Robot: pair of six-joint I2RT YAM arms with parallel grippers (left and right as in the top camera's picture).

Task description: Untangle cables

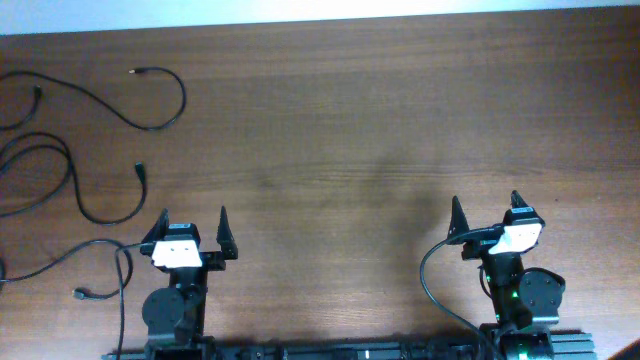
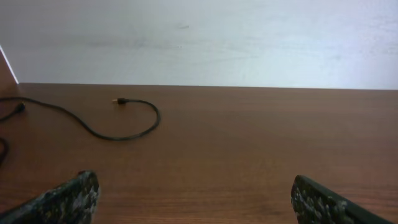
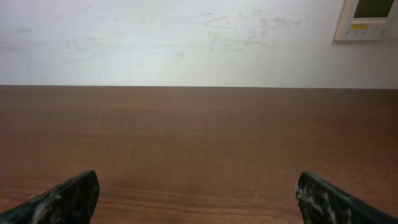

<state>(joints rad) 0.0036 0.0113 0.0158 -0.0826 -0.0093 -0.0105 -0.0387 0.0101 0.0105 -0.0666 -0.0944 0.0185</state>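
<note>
Thin black cables lie as loose curvy strands on the left of the wooden table. One cable (image 1: pixel 150 128) curves from the far left to a plug near the back; it also shows in the left wrist view (image 2: pixel 112 136). A second cable (image 1: pixel 72 185) loops below it and ends in a plug. A third strand (image 1: pixel 60 262) runs near the left arm. My left gripper (image 1: pixel 192 219) is open and empty, just right of these strands. My right gripper (image 1: pixel 485 204) is open and empty at the front right, far from the cables.
The thicker black wire (image 1: pixel 428 280) of the right arm loops beside its base. A white wall (image 3: pixel 186 43) stands behind the table's far edge, with a small wall panel (image 3: pixel 370 18) at the upper right.
</note>
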